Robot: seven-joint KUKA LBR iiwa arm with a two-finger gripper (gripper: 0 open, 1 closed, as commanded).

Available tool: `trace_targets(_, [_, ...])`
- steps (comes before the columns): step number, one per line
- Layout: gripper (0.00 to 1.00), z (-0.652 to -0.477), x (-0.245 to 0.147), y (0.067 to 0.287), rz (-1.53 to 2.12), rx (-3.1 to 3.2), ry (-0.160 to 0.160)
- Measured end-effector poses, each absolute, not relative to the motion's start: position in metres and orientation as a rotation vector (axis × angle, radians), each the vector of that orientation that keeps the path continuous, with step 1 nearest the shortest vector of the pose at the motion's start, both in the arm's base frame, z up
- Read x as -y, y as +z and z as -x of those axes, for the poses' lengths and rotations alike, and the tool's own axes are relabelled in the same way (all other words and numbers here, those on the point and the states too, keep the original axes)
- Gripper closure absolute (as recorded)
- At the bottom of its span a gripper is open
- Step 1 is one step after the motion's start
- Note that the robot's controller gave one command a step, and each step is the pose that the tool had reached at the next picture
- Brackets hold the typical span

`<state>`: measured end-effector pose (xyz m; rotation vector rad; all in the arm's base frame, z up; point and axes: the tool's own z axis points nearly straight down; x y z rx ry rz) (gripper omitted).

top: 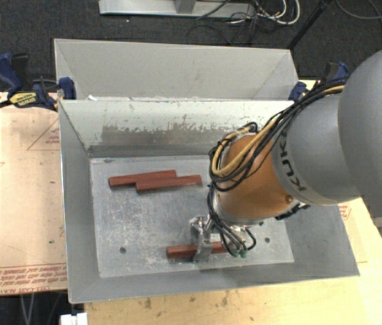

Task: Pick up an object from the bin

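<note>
Dark carpet (55, 12) lies around the work area, with loose cords on it at the far side. On a pale wooden board stands a grey metal bin (76, 181) with sloping walls and a flat, scuffed floor.

The robot arm (360, 127) comes in from the right, a broad grey body that covers the bin's right wall. Its wrist wears an orange cover (252, 185), with a bundle of cables (242, 144) looped over it.

The bin holds three reddish-brown wooden sticks. Two of them lie toward the far left of the floor, both running left to right. The far stick (140, 178) and its neighbour (171, 184) touch along their long sides, the neighbour shifted to the right.

The third stick (177, 252) lies well apart from that pair, near the front edge and right of the middle, also running left to right. The gripper (203, 241) is down on the right part of this stick, so that we see mainly its left end. We cannot tell whether the gripper is open or closed, or whether it has the stick in its grasp.
</note>
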<state>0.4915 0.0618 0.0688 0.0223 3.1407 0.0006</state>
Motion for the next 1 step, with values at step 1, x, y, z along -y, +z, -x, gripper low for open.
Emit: trace_targets(1, [1.00, -0.4913, -0.0620, 0.0742, -0.024, -3.141, 0.001])
